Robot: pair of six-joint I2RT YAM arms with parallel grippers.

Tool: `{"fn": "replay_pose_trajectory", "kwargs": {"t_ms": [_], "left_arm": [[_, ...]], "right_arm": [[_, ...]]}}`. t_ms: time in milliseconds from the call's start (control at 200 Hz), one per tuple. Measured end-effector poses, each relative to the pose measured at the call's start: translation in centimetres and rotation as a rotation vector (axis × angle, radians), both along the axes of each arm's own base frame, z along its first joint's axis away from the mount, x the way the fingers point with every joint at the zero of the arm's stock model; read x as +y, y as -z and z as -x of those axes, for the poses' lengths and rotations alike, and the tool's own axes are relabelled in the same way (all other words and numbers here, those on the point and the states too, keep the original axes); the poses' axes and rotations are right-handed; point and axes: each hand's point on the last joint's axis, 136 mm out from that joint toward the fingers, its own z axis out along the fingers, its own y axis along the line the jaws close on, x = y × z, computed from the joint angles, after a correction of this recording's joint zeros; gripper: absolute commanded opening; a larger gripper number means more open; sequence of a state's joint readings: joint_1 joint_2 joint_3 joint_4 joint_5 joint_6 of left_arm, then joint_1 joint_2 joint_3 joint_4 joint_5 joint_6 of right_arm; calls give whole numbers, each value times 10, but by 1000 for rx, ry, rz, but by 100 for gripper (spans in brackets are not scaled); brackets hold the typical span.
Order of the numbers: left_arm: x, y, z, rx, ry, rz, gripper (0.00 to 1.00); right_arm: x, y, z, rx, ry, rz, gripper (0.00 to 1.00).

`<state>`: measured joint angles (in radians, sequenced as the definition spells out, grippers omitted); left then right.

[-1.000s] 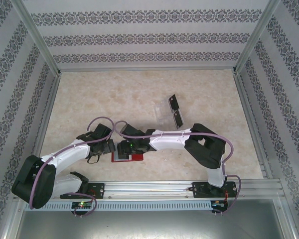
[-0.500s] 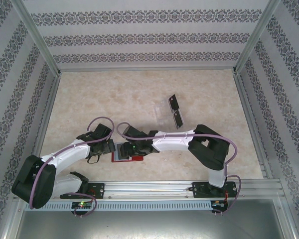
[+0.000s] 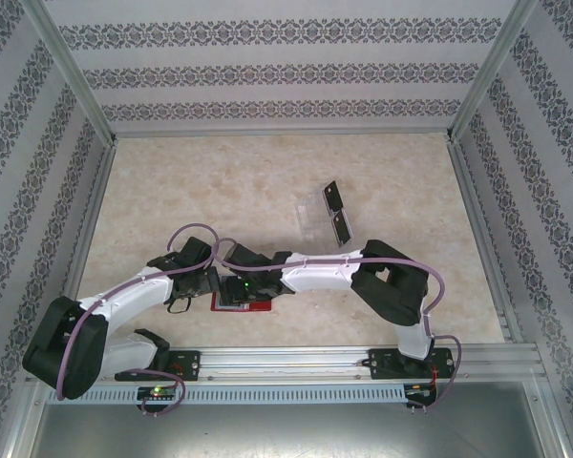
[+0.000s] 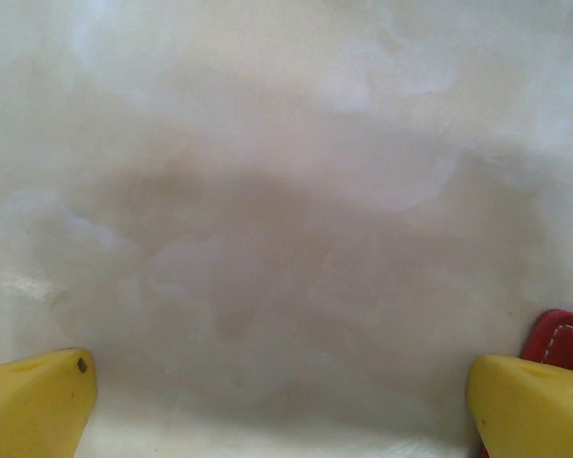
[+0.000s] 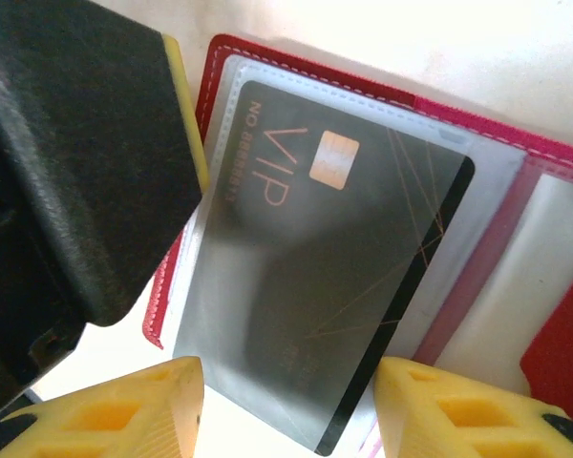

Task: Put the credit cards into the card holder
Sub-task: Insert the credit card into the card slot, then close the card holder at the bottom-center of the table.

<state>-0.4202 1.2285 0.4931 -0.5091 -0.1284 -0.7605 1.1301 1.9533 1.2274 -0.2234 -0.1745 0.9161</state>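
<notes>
The red card holder [image 5: 296,69] lies open near the front edge, its red edge [image 3: 260,304] showing under the grippers. A black credit card [image 5: 334,248] marked VIP sits in its clear pocket, with the near corner sticking out. My right gripper [image 5: 286,420] hovers over that corner, open, a yellow finger on each side and not touching it. My left gripper [image 4: 282,401] is wide open and empty at the holder's left edge [image 4: 559,336]. One of the left fingers [image 5: 189,114] rests by the holder's left border. Two more credit cards [image 3: 332,196] [image 3: 342,227] stand in a clear tray.
The clear plastic slotted tray [image 3: 313,216] stands mid-table, behind and right of the holder. Both arms cross low over the front of the marbled tabletop [image 3: 220,181]. Patterned walls and metal rails close in the workspace on three sides.
The right gripper shifted slightly right, uncovering the holder's pocket, then came back left over it. The left arm has not moved.
</notes>
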Motion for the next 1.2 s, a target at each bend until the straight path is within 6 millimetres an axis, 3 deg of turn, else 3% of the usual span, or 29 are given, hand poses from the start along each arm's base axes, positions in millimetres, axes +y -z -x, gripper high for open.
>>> {"fn": "replay_pose_trajectory", "kwargs": {"t_ms": [305, 410, 590, 664, 914, 1074, 1199], "left_arm": [[-1, 0, 0, 3, 2, -4, 100], [-1, 0, -1, 3, 1, -5, 100], [-1, -1, -1, 4, 2, -5, 100], [-1, -1, -1, 2, 1, -4, 100], [-2, -5, -3, -9, -12, 12, 100], [-5, -11, -7, -10, -63, 95, 100], [-24, -23, -16, -43, -74, 253, 100]], "right_arm": [[-5, -5, 2, -7, -5, -2, 51], [-23, -18, 4, -36, 11, -1, 52], [-59, -62, -4, -142, 78, -6, 53], [-74, -67, -10, -174, 112, 14, 53], [-129, -22, -13, -157, 177, 192, 53], [-129, -7, -14, -144, 176, 223, 52], [-129, 9, -14, -130, 172, 251, 47]]}}
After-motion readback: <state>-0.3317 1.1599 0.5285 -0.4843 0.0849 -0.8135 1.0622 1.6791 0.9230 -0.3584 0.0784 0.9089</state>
